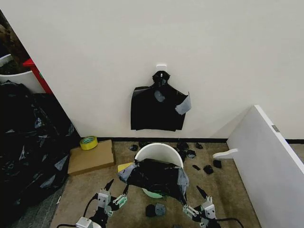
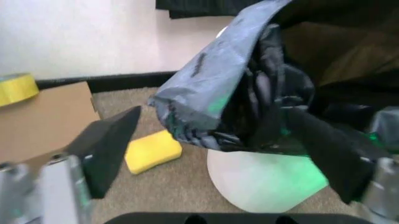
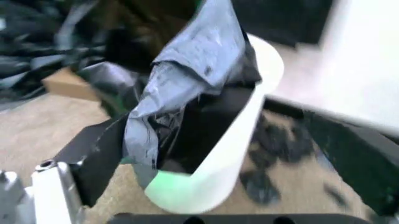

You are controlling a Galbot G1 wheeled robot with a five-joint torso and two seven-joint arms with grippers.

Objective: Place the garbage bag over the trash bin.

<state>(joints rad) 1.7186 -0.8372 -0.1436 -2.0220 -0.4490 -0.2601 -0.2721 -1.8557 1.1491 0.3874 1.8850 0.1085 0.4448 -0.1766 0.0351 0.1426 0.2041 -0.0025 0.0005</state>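
A: Head view, where is the garbage bag [image 1: 156, 176] sitting?

B: It is draping over the near rim of the trash bin [image 1: 159, 151]. The left claw [image 1: 113, 191] and right claw [image 1: 195, 201] are both hanging released beside it, gripping nothing.

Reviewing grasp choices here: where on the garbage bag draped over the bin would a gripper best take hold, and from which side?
Probably at the garbage bag's loose corners hanging off the near side of the trash bin. These flaps stick out free of the rim, one toward each gripper, so the open left gripper and open right gripper could each close in from the robot's side.
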